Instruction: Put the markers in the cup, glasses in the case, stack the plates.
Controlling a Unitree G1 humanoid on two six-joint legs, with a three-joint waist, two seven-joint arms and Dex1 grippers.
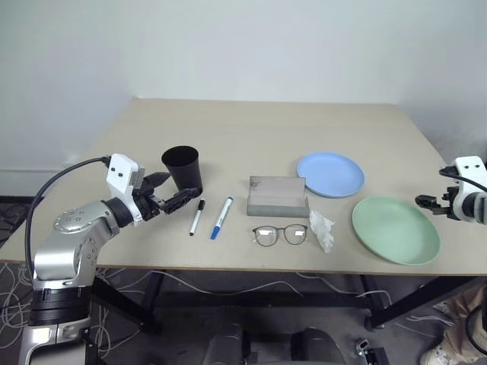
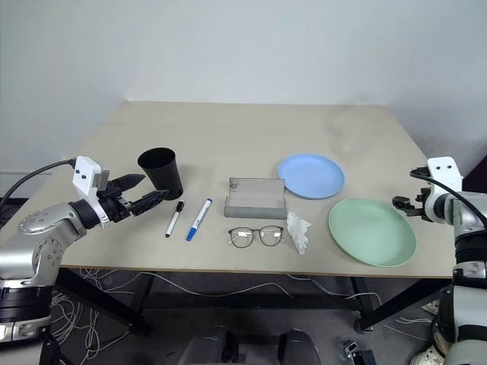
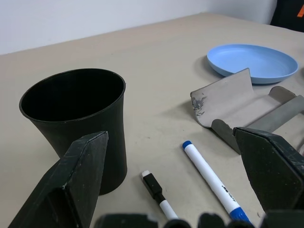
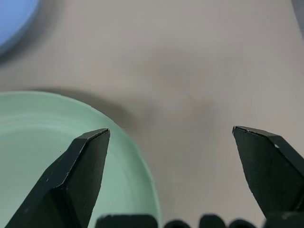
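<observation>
**A:** Starting at the near edge of the table (image 1: 228, 114): the glasses (image 1: 280, 234) lie flat there, a bit right of centre, lenses up, arms folded. Just right of them, touching or nearly so, sits a crumpled white wrapper (image 1: 322, 230).

**B:** And the case?

**A:** The case (image 1: 278, 196) is right behind the glasses, lying open with its lid flap tipped up. Nothing in it yet.

**B:** Markers?

**A:** Both are left of the case, lying on the table roughly side by side, a small gap between them. The black-capped marker (image 1: 197, 217) is the left one, the blue-capped marker (image 1: 221, 217) the right one, blue cap at the near end. Neither is in the cup.

**B:** So where's the cup then?

**A:** The cup (image 1: 183, 169) stands upright just behind and left of the markers, empty as far as the left wrist view shows.

**B:** What's the left gripper doing?

**A:** The left gripper (image 1: 169, 190) hovers low over the table at the near left side of the cup, fingers spread wide, gripping nothing. Can't tell if the far finger brushes the cup wall.

**B:** Right side?

**A:** The green plate (image 1: 396, 229) is near right, and the blue plate (image 1: 330, 174) is behind it and to its left, rims close but not stacked. The right gripper (image 2: 403, 204) hangs just off the green plate's right rim, fingers also spread wide and empty.
</observation>
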